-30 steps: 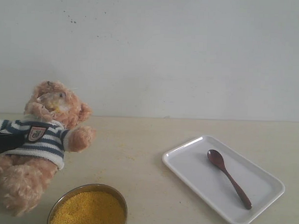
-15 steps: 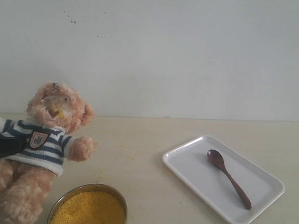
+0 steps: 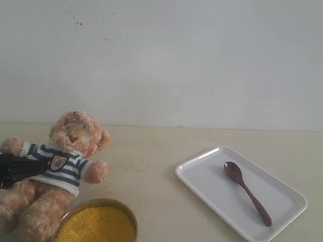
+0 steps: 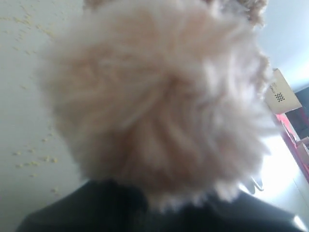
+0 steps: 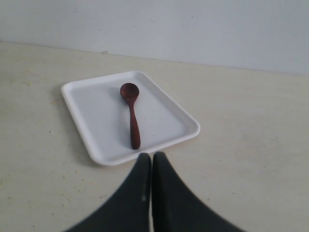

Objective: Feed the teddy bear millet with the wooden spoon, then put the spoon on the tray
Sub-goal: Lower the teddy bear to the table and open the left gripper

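While wooden spoon lies in tray, millet seemingly fills bowl

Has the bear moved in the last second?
Yes: the bear has come down and rightward, closer to the bowl, which stayed put.

A: How does the left tool stand?

B: It reaches in low from the left edge, roughly level. Its dark fingers are closed on the teddy bear at the chest — fur fills its wrist view.

A: And the right tool?

B: It shows only in its own wrist view — two dark fingers pressed flat together, tips meeting.
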`<action>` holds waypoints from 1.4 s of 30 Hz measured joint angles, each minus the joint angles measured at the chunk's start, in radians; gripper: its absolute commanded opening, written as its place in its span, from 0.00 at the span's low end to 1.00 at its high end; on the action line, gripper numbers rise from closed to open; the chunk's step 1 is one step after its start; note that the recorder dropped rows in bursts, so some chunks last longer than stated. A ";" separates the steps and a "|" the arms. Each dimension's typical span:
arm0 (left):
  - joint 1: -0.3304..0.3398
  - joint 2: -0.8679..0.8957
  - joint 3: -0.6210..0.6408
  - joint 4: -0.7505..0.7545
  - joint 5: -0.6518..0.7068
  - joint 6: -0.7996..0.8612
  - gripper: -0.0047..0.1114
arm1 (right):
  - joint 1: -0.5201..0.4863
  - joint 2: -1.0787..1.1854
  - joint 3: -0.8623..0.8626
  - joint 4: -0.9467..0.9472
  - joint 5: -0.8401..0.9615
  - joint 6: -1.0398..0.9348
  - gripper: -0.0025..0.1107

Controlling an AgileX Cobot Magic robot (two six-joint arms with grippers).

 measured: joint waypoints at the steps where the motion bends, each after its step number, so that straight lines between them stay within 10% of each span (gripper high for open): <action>1: 0.000 0.012 -0.014 0.000 0.000 0.000 0.07 | 0.000 0.000 0.000 0.000 0.000 0.000 0.02; 9: 0.000 0.083 -0.034 -0.019 -0.015 0.005 0.08 | 0.000 0.000 0.000 0.000 0.000 0.000 0.02; 17: 0.000 0.085 -0.037 -0.025 -0.017 -0.010 0.79 | 0.000 0.000 0.000 0.002 0.000 0.000 0.02; 20: 0.000 0.085 -0.037 -0.023 -0.012 -0.213 0.86 | 0.000 0.000 0.000 0.004 0.000 0.000 0.02; 33: 0.262 0.009 -0.115 0.148 0.023 -0.442 0.81 | 0.000 0.000 0.000 0.005 0.000 0.000 0.02; 42: 0.303 -0.215 -0.115 0.108 0.023 -0.606 0.09 | 0.000 0.000 0.000 0.007 0.000 0.000 0.02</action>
